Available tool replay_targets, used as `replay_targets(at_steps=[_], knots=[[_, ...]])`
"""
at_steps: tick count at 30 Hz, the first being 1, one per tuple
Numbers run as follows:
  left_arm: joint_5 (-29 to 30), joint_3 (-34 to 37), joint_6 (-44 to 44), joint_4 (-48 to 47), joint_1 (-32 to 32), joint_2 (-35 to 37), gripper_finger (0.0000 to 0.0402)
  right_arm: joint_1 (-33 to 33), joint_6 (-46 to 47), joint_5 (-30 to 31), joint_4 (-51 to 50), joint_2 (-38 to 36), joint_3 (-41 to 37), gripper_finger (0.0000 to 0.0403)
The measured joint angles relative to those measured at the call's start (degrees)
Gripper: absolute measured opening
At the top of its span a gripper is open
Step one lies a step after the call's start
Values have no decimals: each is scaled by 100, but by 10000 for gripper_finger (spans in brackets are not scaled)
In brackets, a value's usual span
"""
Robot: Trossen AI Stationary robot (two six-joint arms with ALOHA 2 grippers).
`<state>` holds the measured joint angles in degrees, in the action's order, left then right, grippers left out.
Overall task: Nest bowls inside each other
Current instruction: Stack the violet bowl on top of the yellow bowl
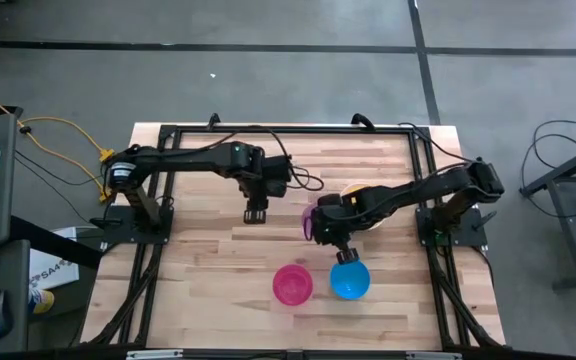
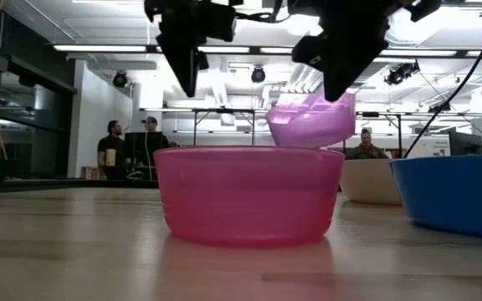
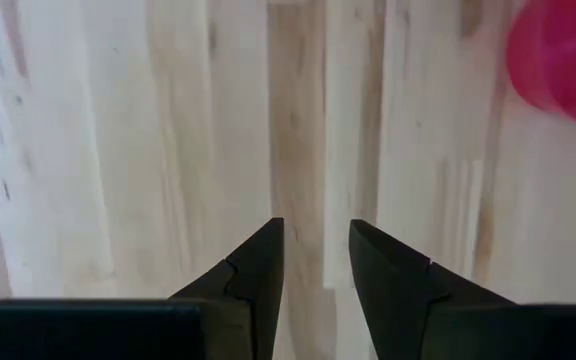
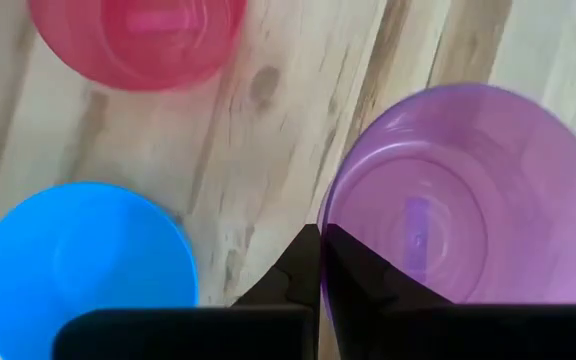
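**Count of things on the table**

Five round plastic bowls show: one pink-red bowl (image 1: 292, 284), one blue bowl (image 1: 349, 279), one translucent purple bowl (image 4: 458, 190) at the right gripper's (image 4: 320, 262) fingertips, one white bowl (image 2: 373, 180), and one yellow-orange bowl nested inside the white one. Two dark arms, each with one two-finger gripper: right, and left gripper (image 1: 256, 214).
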<state>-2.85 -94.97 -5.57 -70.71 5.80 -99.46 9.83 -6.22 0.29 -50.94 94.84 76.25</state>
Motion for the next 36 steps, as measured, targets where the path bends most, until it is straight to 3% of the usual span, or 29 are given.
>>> replay_targets(at_steps=[10,19,24,36], knots=[[-66,1299,-19,764,57,618,116,-284,969,469,-377,-986,-210,3],[-57,2615,298,1682,57,1225,116,-322,2275,1173,-4,-2320,-1551,3],[-48,2771,436,1893,57,1347,116,-319,2605,1350,217,-2721,-2099,3],[-48,2773,283,2324,57,1351,116,-238,2857,1612,726,-2759,-3053,3]])
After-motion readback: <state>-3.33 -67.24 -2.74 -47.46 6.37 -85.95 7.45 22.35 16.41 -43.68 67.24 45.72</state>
